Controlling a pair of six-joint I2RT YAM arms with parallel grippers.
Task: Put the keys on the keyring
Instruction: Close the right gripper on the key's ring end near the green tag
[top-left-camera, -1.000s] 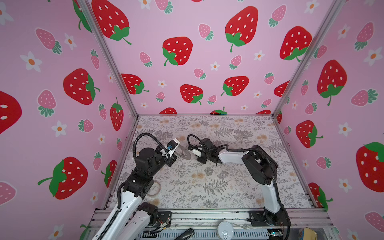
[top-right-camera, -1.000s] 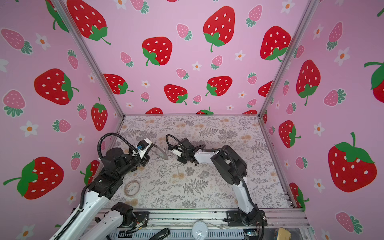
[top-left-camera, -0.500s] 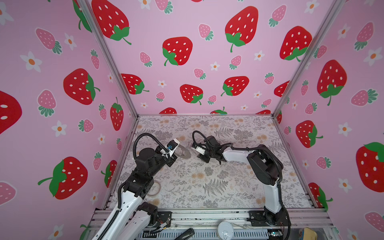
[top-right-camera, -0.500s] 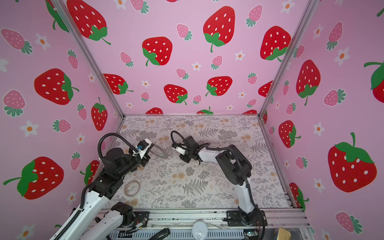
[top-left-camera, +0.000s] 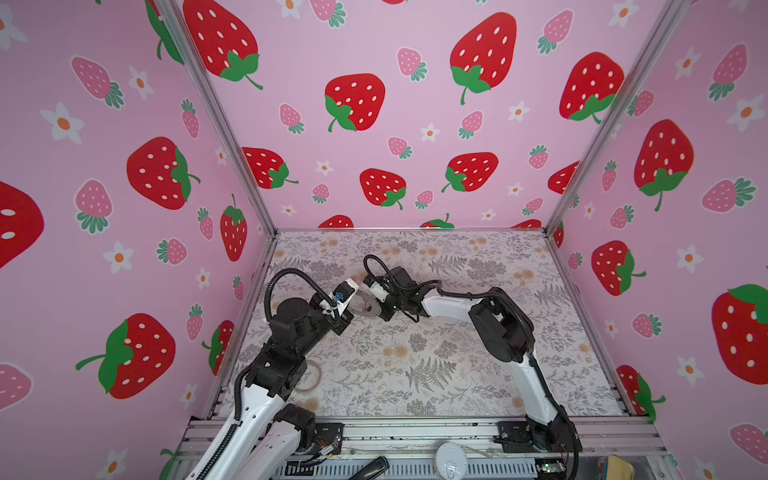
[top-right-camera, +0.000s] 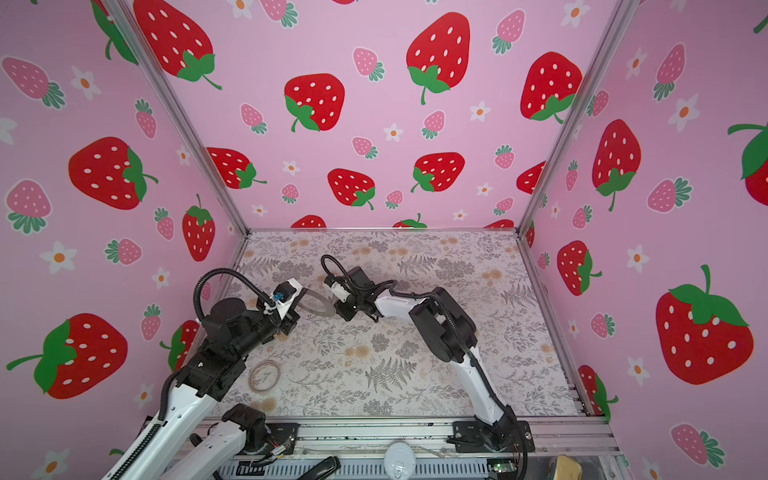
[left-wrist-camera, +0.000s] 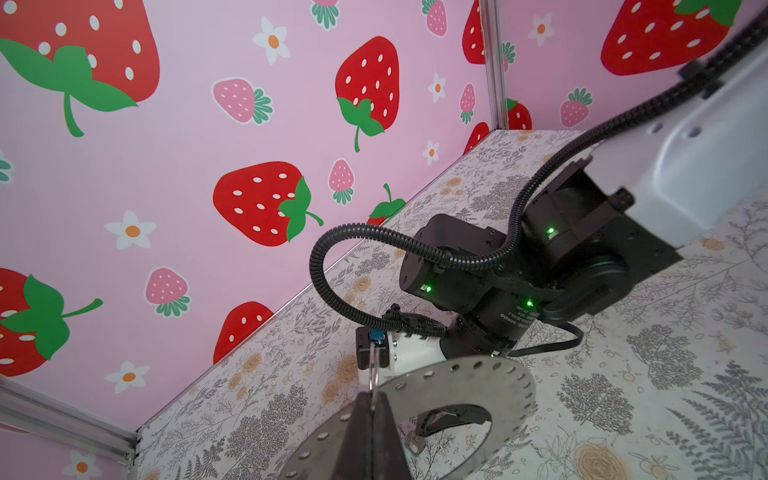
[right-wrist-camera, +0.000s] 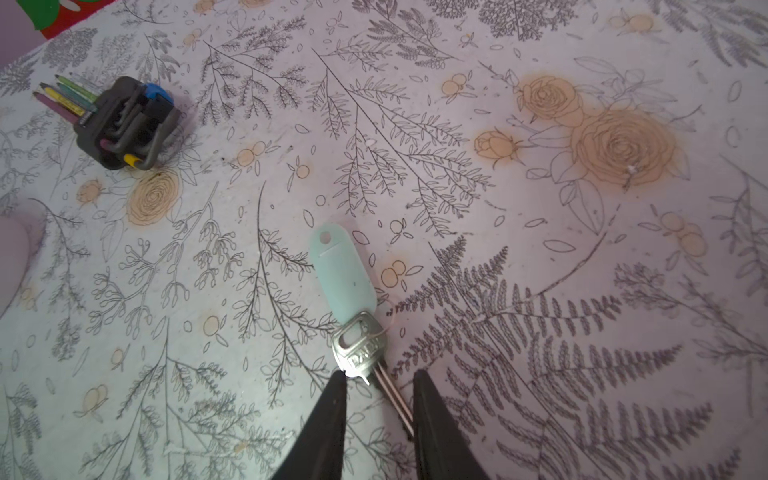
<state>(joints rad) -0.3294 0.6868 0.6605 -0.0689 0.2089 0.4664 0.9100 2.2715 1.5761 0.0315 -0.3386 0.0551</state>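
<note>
Quick status for you: barely started, I'd say; the keys (right-wrist-camera: 359, 351) (I only make out one) aren't on the keyring (left-wrist-camera: 457, 386), and no part of them is through it. Your left tool (left-wrist-camera: 370, 409) is closed on the keyring's rim and holds it tilted above the surface (top-right-camera: 415, 374), at about 10 o'clock from the surface's middle in both top views. Your right tool (right-wrist-camera: 380, 376) has its jaws apart; the shank lies between them, close along one finger, but nothing clamps it as far as I can see; the keys look flat on the surface, with a pale teal tag (right-wrist-camera: 343, 274) at the head end. So what's left is pretty much everything: grab, lift, thread.

Hard to make out:
- in the top views the keys are hidden under the right tool;
- a thin wire loop (left-wrist-camera: 374, 374) stands up from the left tool's tips, and I can't tell what it joins;
- the fingers behind those tips are partly cut off by the frame edge;
- the beige tape ring (top-right-camera: 264, 375) at 8 o'clock isn't your target.
</note>
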